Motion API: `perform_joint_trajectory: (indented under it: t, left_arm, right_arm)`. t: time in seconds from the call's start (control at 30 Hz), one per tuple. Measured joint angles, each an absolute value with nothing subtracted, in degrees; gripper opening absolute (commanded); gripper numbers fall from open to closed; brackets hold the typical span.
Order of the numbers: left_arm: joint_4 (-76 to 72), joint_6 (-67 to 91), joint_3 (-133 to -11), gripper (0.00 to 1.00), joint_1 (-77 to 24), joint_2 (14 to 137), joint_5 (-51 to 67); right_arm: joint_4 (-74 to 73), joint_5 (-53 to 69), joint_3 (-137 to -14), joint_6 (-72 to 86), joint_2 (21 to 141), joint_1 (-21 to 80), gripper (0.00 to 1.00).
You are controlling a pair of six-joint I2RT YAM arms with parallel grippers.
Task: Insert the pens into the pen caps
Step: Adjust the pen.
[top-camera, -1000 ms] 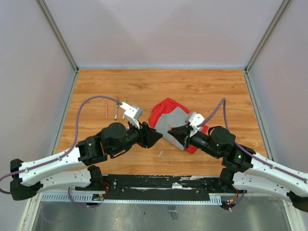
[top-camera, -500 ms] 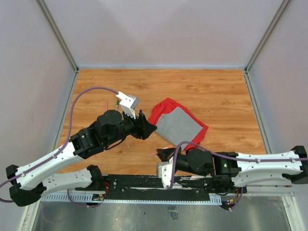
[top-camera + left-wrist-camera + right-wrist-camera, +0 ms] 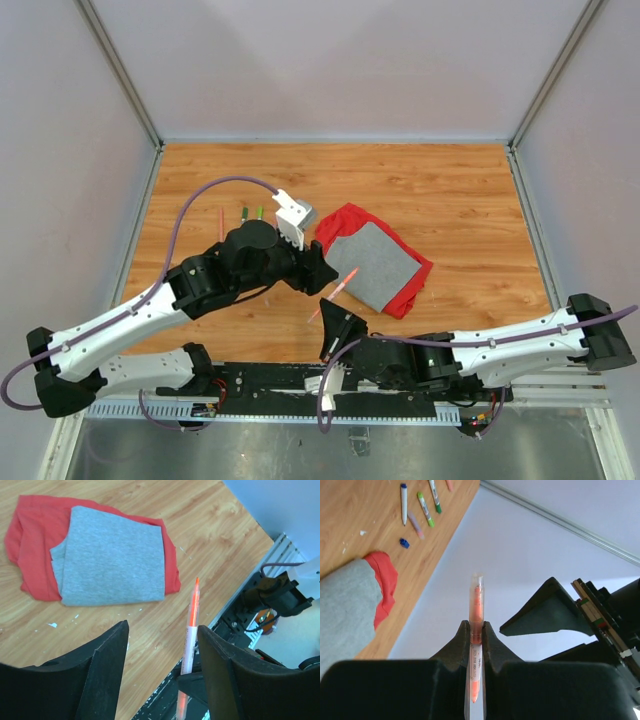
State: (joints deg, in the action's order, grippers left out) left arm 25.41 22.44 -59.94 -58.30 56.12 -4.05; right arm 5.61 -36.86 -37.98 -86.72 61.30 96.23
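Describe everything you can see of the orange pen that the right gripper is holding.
The orange pen is a thin marker with a white, plastic-looking barrel that carries small print. It is orange at both ends, and one end tapers to a point. The right gripper is shut on it around mid-barrel, and its two black fingers are the only things touching it. The pen is lifted off the wooden table and tilted, with its upper end toward the red-and-grey cloth. Whether it wears a cap I cannot tell.
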Motion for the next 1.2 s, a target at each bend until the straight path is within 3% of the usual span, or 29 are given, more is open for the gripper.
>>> perform_joint_trajectory:
  t: [0.33,0.5,0.6,0.8,0.9,1.1,1.17,1.2]
  left_arm:
    - [25.78,20.58,-61.12,0.64,-59.81,62.26,-0.45]
    - [24.23,20.97,-60.62,0.46,-59.9,63.33,0.34]
    - [22.7,21.26,-59.88,0.41,-60.12,63.35,1.32]
    - [19.97,22.13,-57.6,0.51,-60.14,63.35,2.7]
    - [19.77,22.41,-56.82,0.49,-60.14,63.37,3.03]
    - [18.85,23.07,-56.12,0.15,-60.2,63.37,4.19]
    - [18.33,22.98,-55.96,0.02,-60.36,63.37,4.86]
    - [18.17,23.11,-55.88,0.01,-60.45,63.37,4.95]
  right_arm:
    - [5.89,-40.99,-38.0,-94.91,63.09,97.71,0.0]
    - [6.02,-41.43,-38.0,-95.15,63.13,97.84,0.01]
    - [6.04,-41.67,-38.0,-95.15,63.37,97.84,0.01]
    - [6.09,-41.82,-38.0,-95.2,63.42,97.86,0.01]
    - [6.15,-41.98,-38.0,-95.26,63.42,97.86,0.01]
    - [6.13,-42.0,-38.0,-95.26,63.57,97.84,0.03]
    - [6.13,-42.02,-38.0,-95.24,63.77,97.84,0.08]
    - [6.15,-42.09,-38.0,-95.18,63.88,97.84,0.12]
